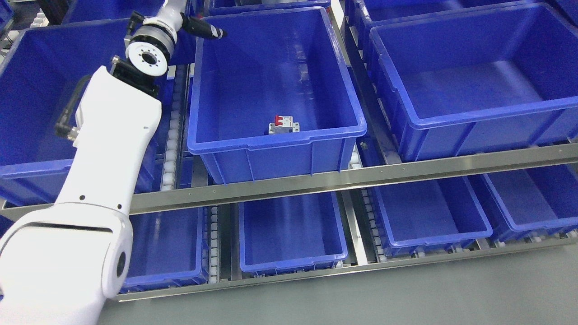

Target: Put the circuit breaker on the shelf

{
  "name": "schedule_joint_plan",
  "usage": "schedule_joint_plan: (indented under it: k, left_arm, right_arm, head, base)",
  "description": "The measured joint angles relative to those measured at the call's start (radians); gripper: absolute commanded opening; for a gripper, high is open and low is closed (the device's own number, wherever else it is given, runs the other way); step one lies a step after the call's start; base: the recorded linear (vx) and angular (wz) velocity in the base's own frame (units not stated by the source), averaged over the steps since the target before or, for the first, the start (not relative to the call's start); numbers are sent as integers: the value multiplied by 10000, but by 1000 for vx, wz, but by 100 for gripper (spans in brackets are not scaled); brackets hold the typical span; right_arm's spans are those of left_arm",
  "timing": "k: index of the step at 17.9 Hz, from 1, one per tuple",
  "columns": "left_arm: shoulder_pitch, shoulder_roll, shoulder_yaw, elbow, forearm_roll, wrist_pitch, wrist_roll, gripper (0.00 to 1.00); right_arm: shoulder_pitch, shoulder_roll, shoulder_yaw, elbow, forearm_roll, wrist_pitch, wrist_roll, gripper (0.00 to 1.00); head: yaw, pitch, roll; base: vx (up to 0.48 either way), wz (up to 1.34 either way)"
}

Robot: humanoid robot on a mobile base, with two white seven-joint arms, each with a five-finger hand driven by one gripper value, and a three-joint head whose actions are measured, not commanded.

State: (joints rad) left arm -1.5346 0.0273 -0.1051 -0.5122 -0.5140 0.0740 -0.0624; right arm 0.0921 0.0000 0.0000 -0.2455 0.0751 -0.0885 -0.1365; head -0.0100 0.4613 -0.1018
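Near the front wall of the middle blue bin [316, 72] lies the circuit breaker [283, 125], red switches up. Well beyond it, at the bin's far left corner, the left hand [204, 28] shows dark fingers, grip unclear.

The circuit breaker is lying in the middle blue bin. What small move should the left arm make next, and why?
Probably pull the left arm back from the shelf. The circuit breaker already lies on the floor of the middle blue bin, near its front wall, and nothing touches it. The arm reaches up past the bin's left rim, and its hand is at the bin's far left corner.
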Motion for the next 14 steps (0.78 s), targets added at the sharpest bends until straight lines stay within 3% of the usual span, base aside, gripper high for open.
schedule_joint_plan:
  k: [6, 14]
  left_arm:
    - [1162, -125, 1662, -2479, 818, 511, 372, 100]
    - [4384, -205, 1218, -6420, 2135, 2882, 404, 100]
  right_arm:
    - [2, 0, 0, 0, 0, 0, 0, 100]
    - [1, 0, 0, 2, 0, 0, 0, 100]
  head:
    - [0, 0, 0]
    - [0, 0, 0]
  base:
    - [-191, -4]
    - [-98, -64]
